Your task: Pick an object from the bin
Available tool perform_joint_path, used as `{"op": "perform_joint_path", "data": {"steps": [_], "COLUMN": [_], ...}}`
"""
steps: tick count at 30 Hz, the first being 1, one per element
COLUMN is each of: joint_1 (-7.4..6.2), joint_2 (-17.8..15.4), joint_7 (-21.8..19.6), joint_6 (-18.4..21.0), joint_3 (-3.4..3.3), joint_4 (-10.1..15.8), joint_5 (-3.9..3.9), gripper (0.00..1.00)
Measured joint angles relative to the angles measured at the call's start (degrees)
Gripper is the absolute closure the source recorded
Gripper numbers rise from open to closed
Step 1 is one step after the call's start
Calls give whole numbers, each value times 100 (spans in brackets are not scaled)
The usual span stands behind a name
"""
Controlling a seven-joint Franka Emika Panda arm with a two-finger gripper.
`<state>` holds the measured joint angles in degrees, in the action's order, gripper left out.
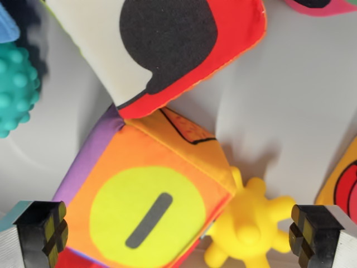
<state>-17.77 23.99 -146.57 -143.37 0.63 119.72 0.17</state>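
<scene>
Looking down past the gripper (178, 237), its two fingers (42, 231) stand wide apart at the bottom corners. Between them lie an orange cloth block (150, 206) with a yellow-green circle and grey bar, and a yellow knobbly toy (251, 229) touching the block's right corner. Above sits a white, black and red cloth block (167, 50). A teal bumpy ball (17, 92) shows at the left edge. The grey bin floor (290, 111) lies beneath. At the right edge, perhaps another block (343, 181).
</scene>
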Motion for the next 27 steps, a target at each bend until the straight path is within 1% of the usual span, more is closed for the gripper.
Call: {"op": "perform_joint_path", "data": {"steps": [6,13,27], "joint_1": [-4,-10,-15], "joint_2": [277,513,766], "joint_7": [0,0,0], "joint_6": [-270,-492,-767], "joint_3": [-6,-14,-39], "joint_4": [-2,-29,-115], "joint_5": [0,0,0], "gripper": [0,0,0]}}
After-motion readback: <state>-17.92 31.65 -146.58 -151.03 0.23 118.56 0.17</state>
